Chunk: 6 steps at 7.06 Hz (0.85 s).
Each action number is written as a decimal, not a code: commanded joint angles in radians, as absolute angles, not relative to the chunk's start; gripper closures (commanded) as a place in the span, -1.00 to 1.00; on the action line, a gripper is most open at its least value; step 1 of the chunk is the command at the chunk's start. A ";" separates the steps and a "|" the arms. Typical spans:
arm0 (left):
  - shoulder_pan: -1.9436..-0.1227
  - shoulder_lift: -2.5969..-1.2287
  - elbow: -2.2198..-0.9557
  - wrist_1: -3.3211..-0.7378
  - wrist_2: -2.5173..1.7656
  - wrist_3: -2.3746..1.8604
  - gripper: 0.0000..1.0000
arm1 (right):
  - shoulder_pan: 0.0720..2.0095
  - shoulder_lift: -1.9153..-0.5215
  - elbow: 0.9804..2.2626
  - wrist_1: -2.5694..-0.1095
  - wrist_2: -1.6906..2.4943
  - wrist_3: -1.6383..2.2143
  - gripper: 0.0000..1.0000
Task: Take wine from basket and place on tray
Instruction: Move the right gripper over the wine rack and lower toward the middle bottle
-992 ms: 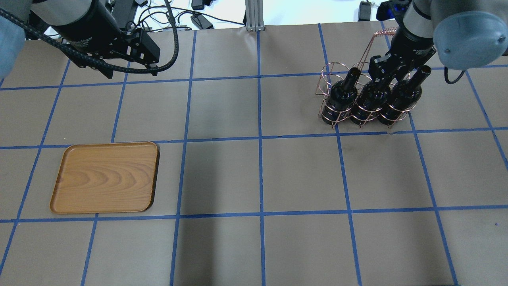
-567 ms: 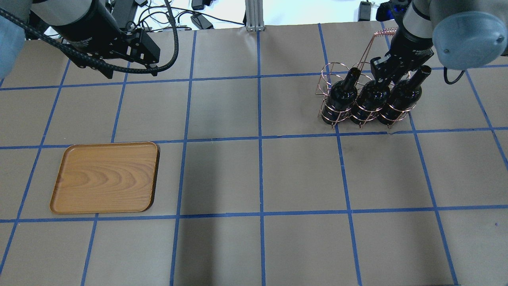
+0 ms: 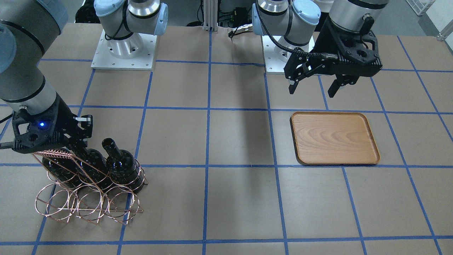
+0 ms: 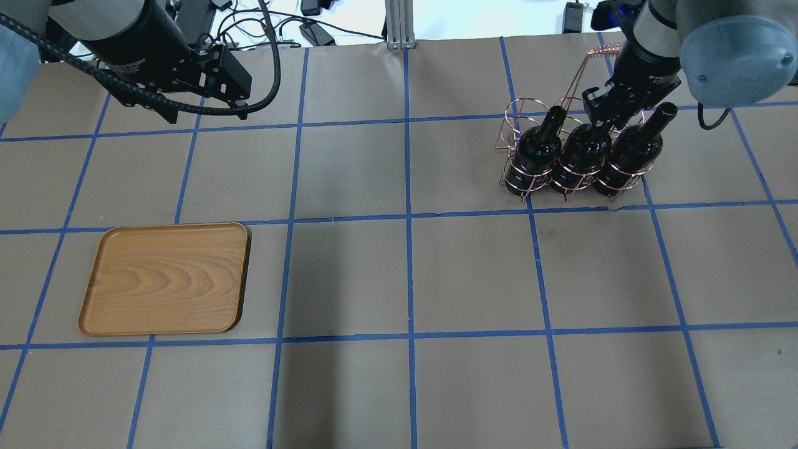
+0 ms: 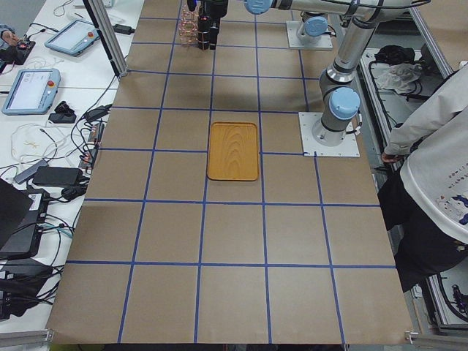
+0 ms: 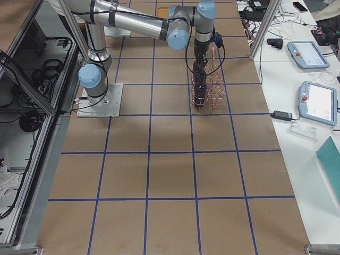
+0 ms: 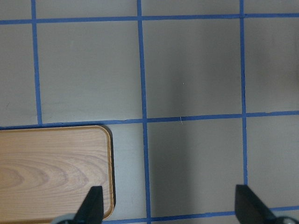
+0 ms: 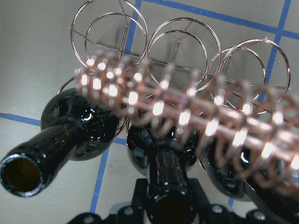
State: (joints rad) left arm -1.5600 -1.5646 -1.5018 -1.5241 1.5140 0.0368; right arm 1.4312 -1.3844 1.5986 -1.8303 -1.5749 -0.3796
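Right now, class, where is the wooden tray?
In the overhead view the tray lies at lower left, on the robot's left side, far from the basket at upper right.

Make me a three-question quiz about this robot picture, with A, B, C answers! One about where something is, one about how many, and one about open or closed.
1. The right gripper is at which bottle's neck?
A. the middle bottle
B. an end bottle
C. none
2. How many bottles sit in the basket?
A. two
B. three
C. five
3. The left gripper is:
A. open and empty
B. shut on a bottle
C. shut on a handle

Answers:
1 A, the right wrist view shows its fingers on either side of the middle neck.
2 B, three dark necks stick out.
3 A, its fingers are spread with nothing between them.
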 commanded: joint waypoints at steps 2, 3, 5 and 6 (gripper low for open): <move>-1.560 -1.565 -1.502 -1.523 1.514 0.037 -1.00 | 1.431 -1.390 1.534 -1.754 -1.604 -0.382 1.00; -1.560 -1.565 -1.502 -1.523 1.514 0.037 -1.00 | 1.433 -1.393 1.488 -1.694 -1.605 -0.382 1.00; -1.560 -1.566 -1.502 -1.523 1.514 0.038 -1.00 | 1.434 -1.404 1.431 -1.603 -1.605 -0.382 1.00; -1.560 -1.566 -1.502 -1.523 1.514 0.037 -1.00 | 1.434 -1.413 1.428 -1.592 -1.602 -0.380 1.00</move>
